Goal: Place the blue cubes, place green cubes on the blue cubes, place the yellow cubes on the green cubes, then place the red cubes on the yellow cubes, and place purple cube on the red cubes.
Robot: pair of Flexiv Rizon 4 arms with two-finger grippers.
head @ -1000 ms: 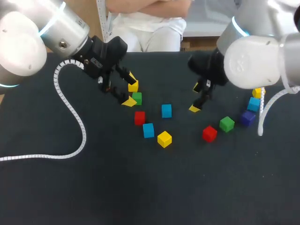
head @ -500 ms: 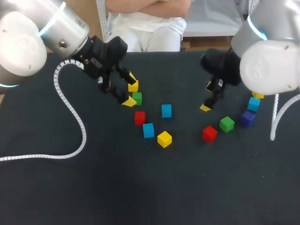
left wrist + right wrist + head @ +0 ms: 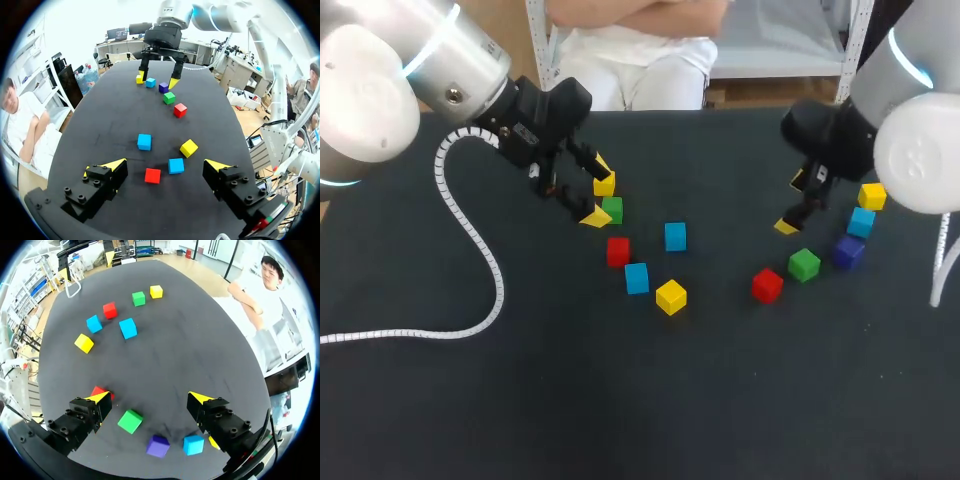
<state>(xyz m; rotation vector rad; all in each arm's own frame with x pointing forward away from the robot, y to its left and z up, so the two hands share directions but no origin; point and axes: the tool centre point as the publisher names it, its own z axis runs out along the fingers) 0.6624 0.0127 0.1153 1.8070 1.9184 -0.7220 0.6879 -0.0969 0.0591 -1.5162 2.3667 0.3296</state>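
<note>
Black table (image 3: 520, 400), cubes scattered singly, nothing stacked yet! Left gripper (image 3: 597, 190) hangs at the far left of the spread, fingers wide apart and empty, right by the far yellow cube (image 3: 604, 184) and left green cube (image 3: 612, 209). Right gripper (image 3: 792, 203) is spread open too, holding nothing, near the right green cube (image 3: 804, 264), right red cube (image 3: 767, 285) and purple cube (image 3: 849, 250).
</note>
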